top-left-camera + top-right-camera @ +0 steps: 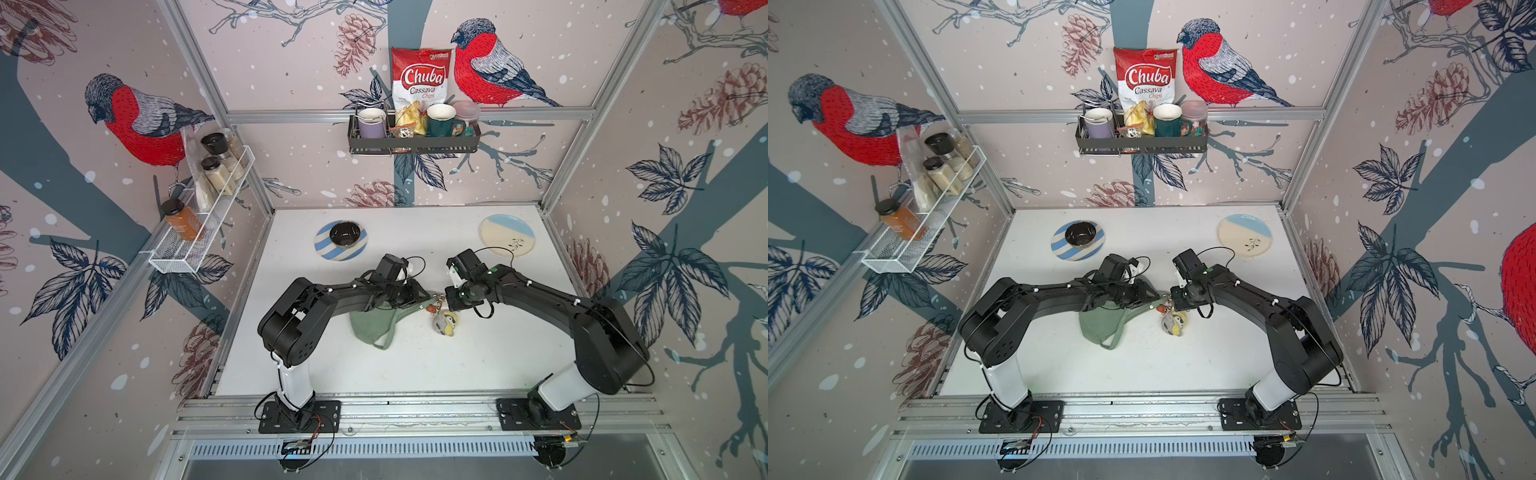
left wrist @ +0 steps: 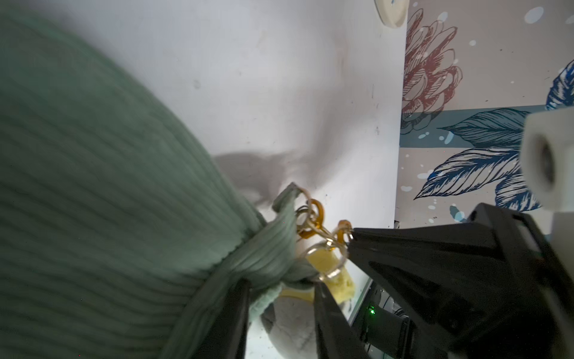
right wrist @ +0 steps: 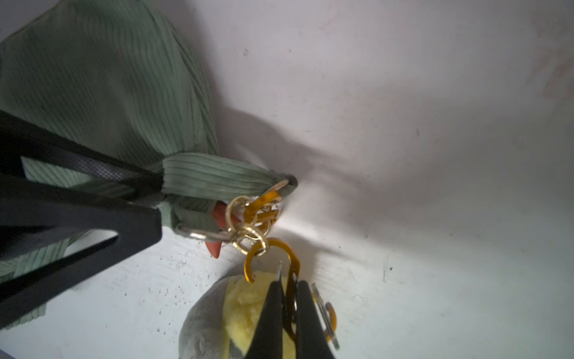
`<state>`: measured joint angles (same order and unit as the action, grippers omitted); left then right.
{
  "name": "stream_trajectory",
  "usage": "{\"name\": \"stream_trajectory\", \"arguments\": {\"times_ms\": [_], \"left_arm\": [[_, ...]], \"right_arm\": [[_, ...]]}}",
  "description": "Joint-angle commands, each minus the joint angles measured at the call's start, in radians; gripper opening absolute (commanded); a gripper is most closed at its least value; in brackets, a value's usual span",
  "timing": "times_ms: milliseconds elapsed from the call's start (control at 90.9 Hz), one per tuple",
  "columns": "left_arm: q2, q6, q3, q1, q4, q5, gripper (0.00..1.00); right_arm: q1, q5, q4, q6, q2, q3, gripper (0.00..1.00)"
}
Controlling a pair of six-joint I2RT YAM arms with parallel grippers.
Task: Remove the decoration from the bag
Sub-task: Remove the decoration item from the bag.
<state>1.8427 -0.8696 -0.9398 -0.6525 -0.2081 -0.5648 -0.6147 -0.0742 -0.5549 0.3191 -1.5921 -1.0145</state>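
White bench [image 1: 415, 365], unclipping stage: left claw [image 2: 281, 286], part open, brackets end of sage-green corduroy bag [image 1: 370, 328], right claw [image 3: 290, 283] pinches orange carabiner clip [image 3: 294, 259]; next, probably, slipping it off the gold rings [image 3: 248, 231].

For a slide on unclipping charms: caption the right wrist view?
Right claw pinches the orange carabiner; left claw brackets the end of the bag, plush charm alongside.

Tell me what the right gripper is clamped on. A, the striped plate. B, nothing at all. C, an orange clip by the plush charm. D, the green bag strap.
C: in the right wrist view the right gripper is shut on the orange clip beside the plush charm, while the strap end of the bag sits in the left gripper.
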Motion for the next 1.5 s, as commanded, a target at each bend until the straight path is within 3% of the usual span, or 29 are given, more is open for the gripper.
{"name": "stream_trajectory", "arguments": {"times_ms": [0, 330, 682, 825, 1034, 1122, 1232, 1342, 1431, 1486], "left_arm": [[0.014, -0.065, 0.035, -0.008, -0.088, 0.026, 0.36], [0.046, -0.203, 0.127, -0.009, -0.292, 0.024, 0.33], [0.076, -0.265, 0.166, -0.009, -0.414, 0.007, 0.32], [0.082, -0.279, 0.182, -0.004, -0.439, 0.002, 0.29], [-0.016, -0.217, 0.246, 0.090, -0.329, 0.006, 0.27], [-0.064, -0.138, 0.221, 0.102, -0.208, 0.002, 0.28], [-0.078, -0.122, 0.180, 0.103, -0.181, -0.032, 0.30], [-0.091, -0.117, 0.145, 0.100, -0.156, -0.046, 0.30], [-0.116, -0.100, 0.131, 0.100, -0.127, -0.046, 0.31], [-0.131, -0.086, 0.127, 0.100, -0.098, -0.044, 0.32]], "right_arm": [[-0.002, 0.067, -0.052, 0.090, -0.041, -0.033, 0.00], [-0.065, 0.301, -0.104, 0.290, -0.187, -0.159, 0.00], [-0.182, 0.431, -0.110, 0.518, -0.341, -0.289, 0.00], [-0.187, 0.454, -0.104, 0.603, -0.361, -0.265, 0.00], [-0.057, 0.467, -0.092, 0.522, -0.198, -0.106, 0.00], [-0.025, 0.488, -0.105, 0.465, -0.126, -0.061, 0.00], [0.017, 0.484, -0.103, 0.393, -0.085, -0.043, 0.00], [0.068, 0.450, -0.096, 0.364, -0.074, -0.035, 0.16], [0.095, 0.393, -0.065, 0.343, -0.056, -0.014, 0.22], [0.095, 0.367, -0.065, 0.325, -0.052, -0.014, 0.33]]}}
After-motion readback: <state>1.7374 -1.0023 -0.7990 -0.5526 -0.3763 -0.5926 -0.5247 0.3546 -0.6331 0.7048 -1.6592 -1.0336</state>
